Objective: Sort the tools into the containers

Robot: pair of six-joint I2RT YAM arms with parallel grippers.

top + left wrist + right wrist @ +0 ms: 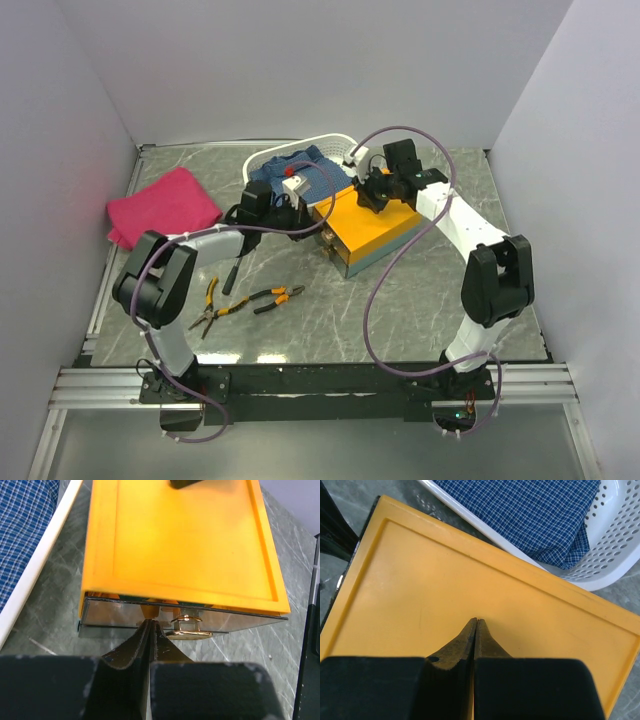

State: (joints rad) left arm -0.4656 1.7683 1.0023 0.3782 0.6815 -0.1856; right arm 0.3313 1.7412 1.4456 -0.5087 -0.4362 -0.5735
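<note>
The orange-yellow box is sitting on the grey marbled counter, right of centre, with its flat lid in place. Its long axis is running diagonally, with the drawer end pointing near-left.

The left claw is clenched, its jaws pressed together. The tips are meeting the box's near-left end at the front of the drawer. On the drawer front, a brass-coloured metal knob is showing just right of the tips; the drawer's contents are not readable.

The right claw is also clenched and grasping nothing. Its tips are resting on the lid inside the raised border.

A white perforated basket is standing just beyond the far-left side of the box and is holding a folded blue plaid cloth.

Near-left of the box, two orange-handled pliers and a black-handled tool are lying loose on the counter, outside any container. A pink cloth is lying at the far left.
</note>
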